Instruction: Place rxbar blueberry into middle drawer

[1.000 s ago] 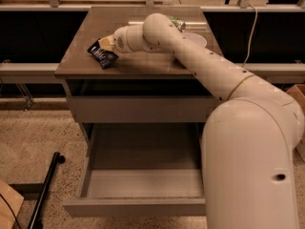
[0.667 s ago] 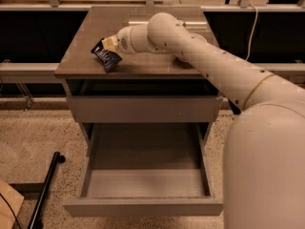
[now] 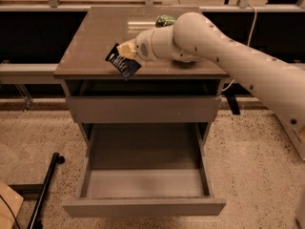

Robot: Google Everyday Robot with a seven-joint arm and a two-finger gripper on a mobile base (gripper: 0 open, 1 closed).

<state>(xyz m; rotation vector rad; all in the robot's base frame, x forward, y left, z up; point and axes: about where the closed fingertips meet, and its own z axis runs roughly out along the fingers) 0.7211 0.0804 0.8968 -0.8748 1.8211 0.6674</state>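
Observation:
My gripper (image 3: 125,53) is shut on the rxbar blueberry (image 3: 122,64), a dark navy wrapper with pale print. It holds the bar tilted, just above the front part of the glossy brown tabletop (image 3: 95,37), near its front edge. The middle drawer (image 3: 145,184) is pulled out wide below, with a pale grey floor, thin side walls and nothing in it. My white arm (image 3: 228,56) reaches in from the right across the tabletop.
A green patterned can (image 3: 165,20) lies at the back of the tabletop, partly behind my arm. The top drawer (image 3: 143,109) is shut. A black pole (image 3: 45,190) lies on the speckled floor at the left. Dark shelving runs behind the cabinet.
My gripper has carried the rxbar blueberry up off the tabletop and toward the cabinet's front edge. The view is unchanged.

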